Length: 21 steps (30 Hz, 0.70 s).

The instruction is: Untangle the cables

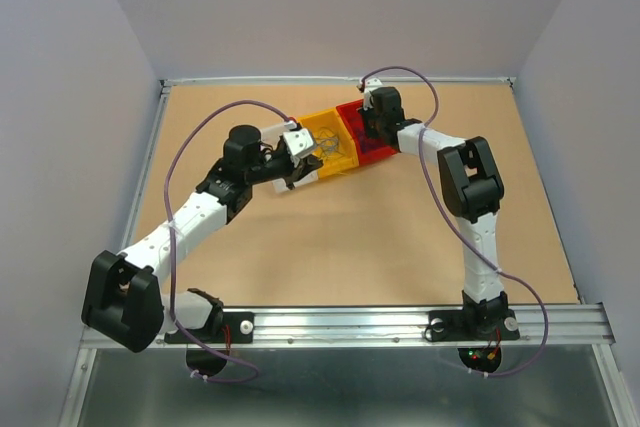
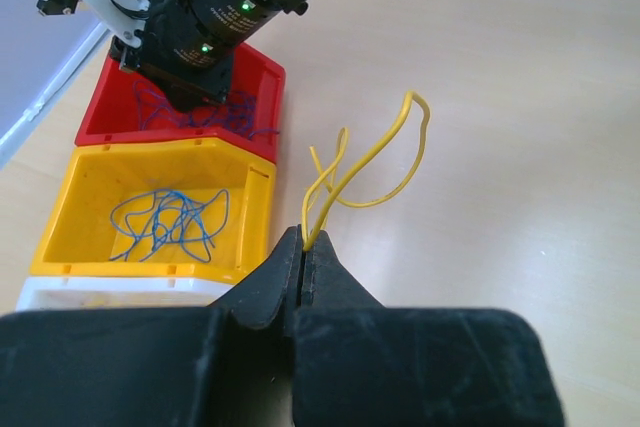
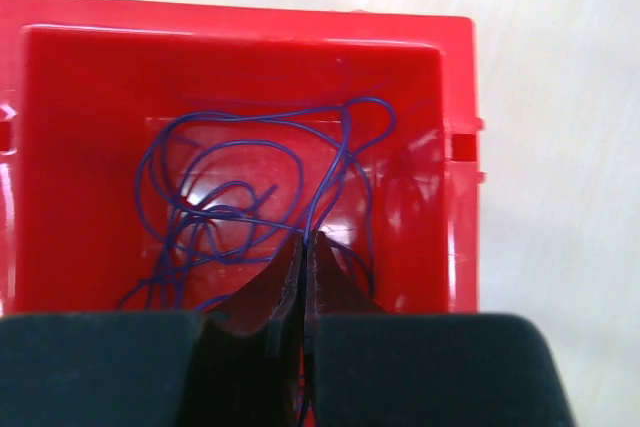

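Note:
My left gripper (image 2: pixel 303 239) is shut on thin yellow wires (image 2: pixel 375 162), which curl up from its tips over the bare table, right of the bins. It is beside the yellow bin (image 1: pixel 330 142) in the top view (image 1: pixel 297 169). The yellow bin (image 2: pixel 95 172) holds curly blue wires (image 2: pixel 170 219). My right gripper (image 3: pixel 305 239) is shut on a dark purple wire (image 3: pixel 330 172) over the red bin (image 3: pixel 60 67), which holds a tangle of purple wires (image 3: pixel 215 197). The red bin (image 2: pixel 262 87) and purple wires (image 2: pixel 215 117) also show under the right arm in the left wrist view.
A white bin edge (image 2: pixel 110 292) shows below the yellow bin. The brown table (image 1: pixel 350 247) is walled by white panels, with a metal rail (image 1: pixel 400 322) at the near edge. The arms' thick lilac cables (image 1: pixel 200 127) loop over the table.

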Each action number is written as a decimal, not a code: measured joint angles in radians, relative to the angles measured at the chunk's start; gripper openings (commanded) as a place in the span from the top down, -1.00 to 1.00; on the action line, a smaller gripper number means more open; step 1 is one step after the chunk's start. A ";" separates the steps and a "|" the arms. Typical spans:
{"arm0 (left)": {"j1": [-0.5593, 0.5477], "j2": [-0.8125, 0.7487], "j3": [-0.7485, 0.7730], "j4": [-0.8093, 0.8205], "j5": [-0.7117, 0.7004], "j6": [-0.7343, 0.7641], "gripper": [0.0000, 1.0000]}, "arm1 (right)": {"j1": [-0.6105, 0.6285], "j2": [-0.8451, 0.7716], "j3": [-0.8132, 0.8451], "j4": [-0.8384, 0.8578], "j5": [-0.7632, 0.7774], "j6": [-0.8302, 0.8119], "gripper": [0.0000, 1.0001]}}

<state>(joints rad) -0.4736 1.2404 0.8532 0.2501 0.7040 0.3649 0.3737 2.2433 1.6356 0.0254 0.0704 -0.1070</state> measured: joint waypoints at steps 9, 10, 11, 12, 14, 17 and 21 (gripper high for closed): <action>0.005 0.029 0.060 -0.012 -0.033 -0.005 1.00 | 0.000 -0.029 0.000 -0.021 -0.022 0.048 0.49; 0.005 0.032 0.074 -0.018 -0.037 -0.005 1.00 | 0.000 -0.041 0.000 -0.026 -0.023 0.051 0.40; 0.005 0.043 0.095 -0.019 -0.043 -0.006 1.00 | 0.000 -0.059 0.000 -0.028 -0.024 0.056 0.38; 0.005 0.054 0.116 -0.019 -0.053 -0.005 1.00 | 0.000 -0.079 0.000 -0.028 -0.026 0.060 0.36; 0.006 0.081 0.156 -0.023 -0.070 -0.005 1.00 | 0.000 -0.111 0.000 -0.027 -0.029 0.068 0.23; 0.016 0.125 0.206 -0.038 -0.086 -0.002 1.00 | 0.000 -0.182 -0.001 -0.025 -0.041 0.080 -0.06; 0.040 0.161 0.229 -0.070 -0.106 0.008 1.00 | 0.000 -0.257 -0.012 -0.018 -0.050 0.090 -0.30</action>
<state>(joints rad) -0.4332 1.4010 1.0824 0.1799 0.5980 0.3733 0.3737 1.9862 1.6238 0.0078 0.0208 -0.0170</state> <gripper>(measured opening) 0.041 0.590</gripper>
